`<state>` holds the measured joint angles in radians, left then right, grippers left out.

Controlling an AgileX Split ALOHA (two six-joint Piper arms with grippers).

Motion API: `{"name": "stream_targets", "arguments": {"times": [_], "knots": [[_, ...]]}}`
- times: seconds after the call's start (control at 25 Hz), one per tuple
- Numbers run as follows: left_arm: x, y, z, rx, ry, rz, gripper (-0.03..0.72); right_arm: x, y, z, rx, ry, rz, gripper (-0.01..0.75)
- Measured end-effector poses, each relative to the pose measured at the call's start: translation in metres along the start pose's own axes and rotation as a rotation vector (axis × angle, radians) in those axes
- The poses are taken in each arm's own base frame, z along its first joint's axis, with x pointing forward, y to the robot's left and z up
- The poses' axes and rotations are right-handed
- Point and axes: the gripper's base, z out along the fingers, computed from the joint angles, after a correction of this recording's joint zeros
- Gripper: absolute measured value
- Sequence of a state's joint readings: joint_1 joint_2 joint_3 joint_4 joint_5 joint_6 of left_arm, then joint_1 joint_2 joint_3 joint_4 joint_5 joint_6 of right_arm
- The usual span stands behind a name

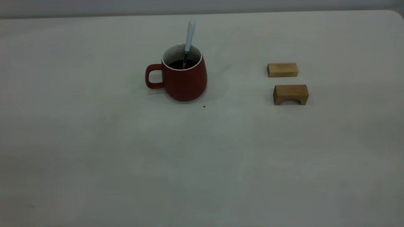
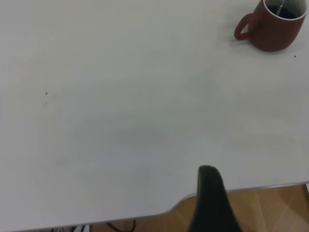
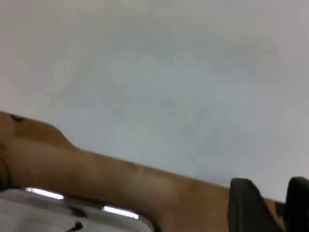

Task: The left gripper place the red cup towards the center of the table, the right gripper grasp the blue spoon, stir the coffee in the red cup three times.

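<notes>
Exterior view: blue spoon bowl under coffee

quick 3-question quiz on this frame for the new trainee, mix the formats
1. True or false: the blue spoon lies flat on the table.
2. Which side of the red cup does its handle point to in the exterior view? A) left B) right C) toward the camera
3. Fill in: the two wooden blocks sit to the cup's ____ in the exterior view.

Key: 1. False, it stands in the cup, bowl in the coffee. 2. A. 3. right.
</notes>
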<state>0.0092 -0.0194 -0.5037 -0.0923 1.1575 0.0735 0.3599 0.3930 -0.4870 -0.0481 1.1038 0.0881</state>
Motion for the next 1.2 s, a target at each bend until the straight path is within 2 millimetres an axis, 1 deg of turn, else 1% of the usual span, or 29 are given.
{"name": "stream_targets", "arguments": {"times": [0.2,0.28,0.4,0.52,0.64,0.76,1.2], "knots": [[0.0,0.0,0.0,0.0,0.0,0.0,0.56,0.014,-0.003,-0.015,0.013,-0.096,-0.079,0.231],[0.0,0.0,0.0,0.0,0.0,0.0,0.56,0.02,-0.004,-0.021,0.013,-0.153,-0.086,0.231],[0.0,0.0,0.0,0.0,0.0,0.0,0.56,0.029,-0.003,-0.032,0.026,-0.272,-0.044,0.232],[0.0,0.0,0.0,0.0,0.0,0.0,0.56,0.038,-0.002,-0.04,0.098,-0.358,0.037,0.236],[0.0,0.0,0.0,0.0,0.0,0.0,0.56,0.039,-0.002,-0.04,0.171,-0.359,0.105,0.236],[0.0,0.0,0.0,0.0,0.0,0.0,0.56,0.039,-0.001,-0.039,0.204,-0.353,0.137,0.236],[0.0,0.0,0.0,0.0,0.0,0.0,0.56,0.039,-0.001,-0.038,0.199,-0.352,0.172,0.237]]}}
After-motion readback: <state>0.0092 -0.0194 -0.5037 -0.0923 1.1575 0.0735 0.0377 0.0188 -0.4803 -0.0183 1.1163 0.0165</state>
